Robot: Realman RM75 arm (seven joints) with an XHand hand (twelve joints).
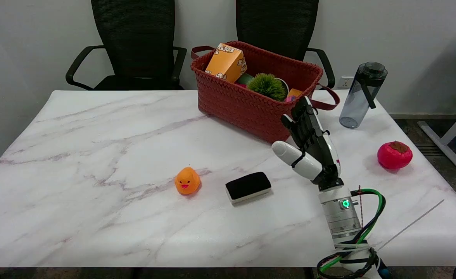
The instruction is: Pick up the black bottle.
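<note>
Your marble-patterned desk (96, 155) carries everything in reach, backed by two black office chairs (135, 42) pushed against its far side. At the far middle sits a red woven basket (247, 104), set at an angle and loaded with an orange popcorn box (227, 62), a green spiky ball (267, 86) and other small items, so it walls off the route straight ahead of your arm. The black bottle (361, 95), smoky and translucent with a black lid and carry strap, stands upright at the far right, just beyond the basket's right handle and well apart from your robot hand (309, 143). That robot hand is raised above the desk beside the basket's near corner, fingers spread and pointing away from you, holding nothing; it appears poised to swing right toward the bottle. A red persimmon-like fruit (394, 155) lies near the right edge. A black-topped eraser (248, 186) and an orange rubber duck (187, 180) sit near centre, clear of that path.
</note>
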